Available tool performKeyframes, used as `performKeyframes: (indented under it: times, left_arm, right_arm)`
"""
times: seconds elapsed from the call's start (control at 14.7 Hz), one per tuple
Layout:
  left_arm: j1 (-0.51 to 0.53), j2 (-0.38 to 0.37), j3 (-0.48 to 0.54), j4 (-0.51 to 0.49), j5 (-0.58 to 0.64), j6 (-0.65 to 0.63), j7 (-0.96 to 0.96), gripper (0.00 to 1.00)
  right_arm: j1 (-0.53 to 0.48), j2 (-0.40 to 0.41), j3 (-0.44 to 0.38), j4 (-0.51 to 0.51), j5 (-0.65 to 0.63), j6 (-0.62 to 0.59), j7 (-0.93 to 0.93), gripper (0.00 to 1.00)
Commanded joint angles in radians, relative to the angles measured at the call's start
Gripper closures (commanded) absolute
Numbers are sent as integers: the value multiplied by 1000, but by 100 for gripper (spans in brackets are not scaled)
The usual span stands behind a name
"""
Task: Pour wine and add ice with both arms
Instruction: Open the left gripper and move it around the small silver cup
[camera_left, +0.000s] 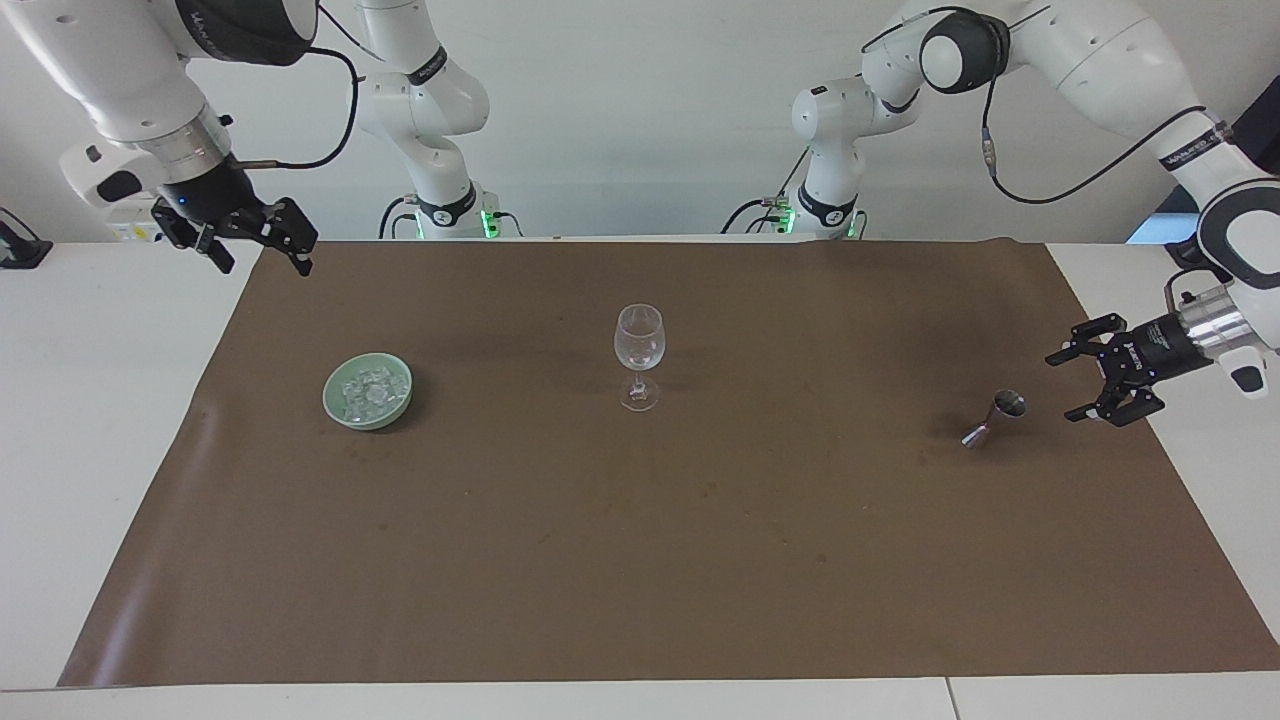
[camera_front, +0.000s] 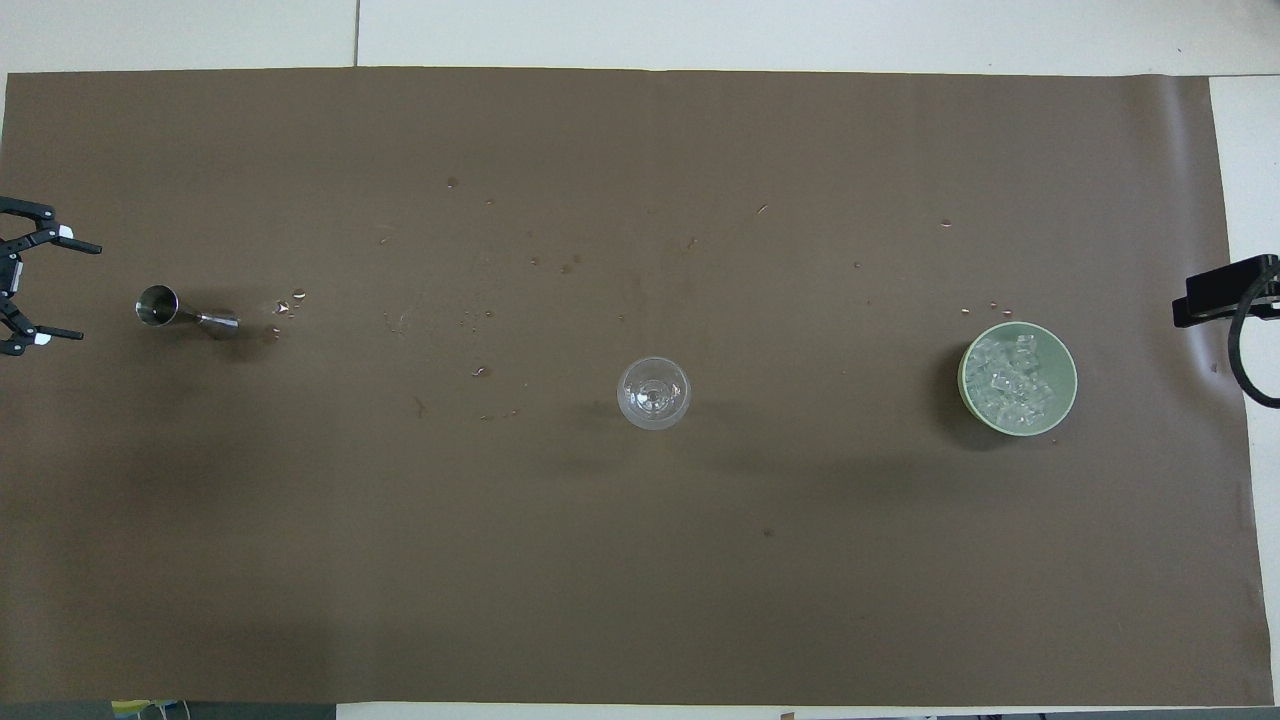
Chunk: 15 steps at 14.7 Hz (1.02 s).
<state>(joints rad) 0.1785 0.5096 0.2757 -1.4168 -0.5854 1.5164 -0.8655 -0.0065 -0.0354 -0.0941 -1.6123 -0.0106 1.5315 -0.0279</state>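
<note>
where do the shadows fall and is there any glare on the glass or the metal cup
Facing view: soft shadows lie on the brown mat beside the green bowl and the jigger; the wine glass shows faint highlights. Overhead view: a dark shadow hugs the bowl's rim toward the glass, and the jigger's mouth glints a little; no strong glare anywhere.
</note>
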Motion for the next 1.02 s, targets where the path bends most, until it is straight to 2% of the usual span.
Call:
performKeyframes:
  times: [0.0,0.27,0.61,0.95]
  left_arm:
    - [30,82,0,35,-45,-1,-15,0]
    - [44,101,-10,-60,-100,33,3,0]
    - [47,27,-7,-244,-280,126,26,0]
    - [56,6,-7,-293,-349,122,28,0]
  right_arm:
    - [-9,-20,5,-26,11,13,13,0]
    - [-9,-20,5,-26,11,15,11,0]
    - [-9,-20,5,-26,11,13,13,0]
    - [-9,-20,5,-26,11,15,13,0]
